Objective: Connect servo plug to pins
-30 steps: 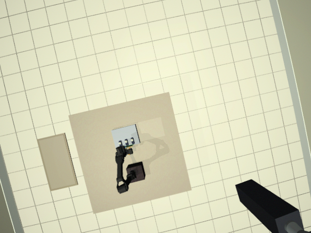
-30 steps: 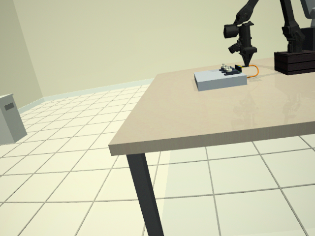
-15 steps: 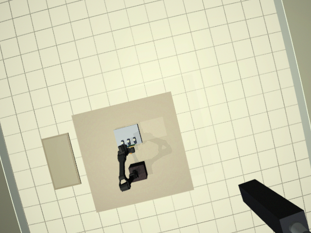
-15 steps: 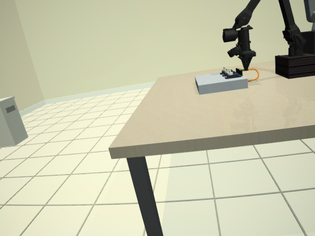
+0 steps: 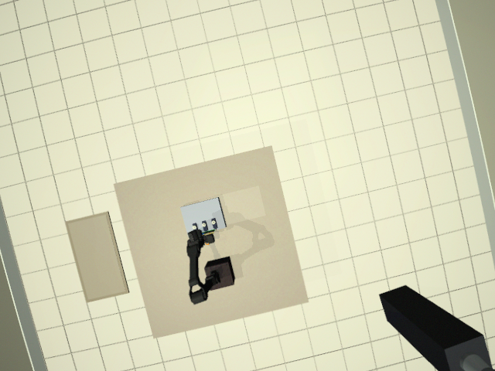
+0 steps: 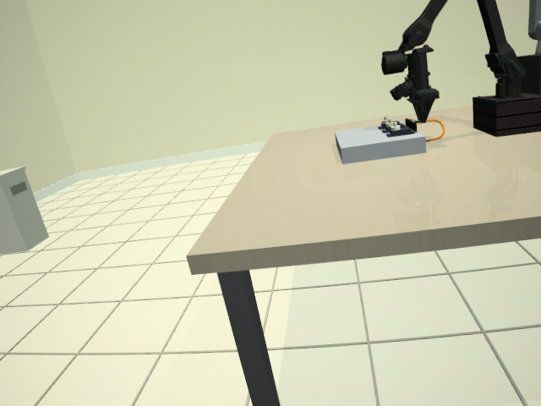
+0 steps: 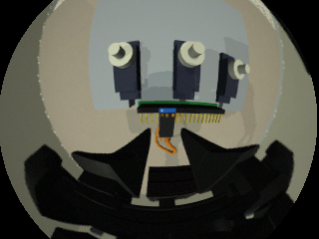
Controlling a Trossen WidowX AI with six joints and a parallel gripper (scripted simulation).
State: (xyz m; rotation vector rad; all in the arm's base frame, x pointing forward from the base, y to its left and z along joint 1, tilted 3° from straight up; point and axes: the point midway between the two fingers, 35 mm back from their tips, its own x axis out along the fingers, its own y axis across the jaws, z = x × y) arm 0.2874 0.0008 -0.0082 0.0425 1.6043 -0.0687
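Observation:
The flat black plug lies square to the row of metal pins in the wrist view. Its front end reaches the blue band, whose pale dot is at the left end, and it covers the marked pins. How deep it sits on them cannot be told. The orange lead loops back below the plug. My gripper is open, with a fingertip on each side of the plug's rear and a gap beside each. The grey holder stands beyond the pins.
Three dark servos with white horns stand on the holder behind the pin row. The arm's dark base block is on the far side of the table in the exterior view.

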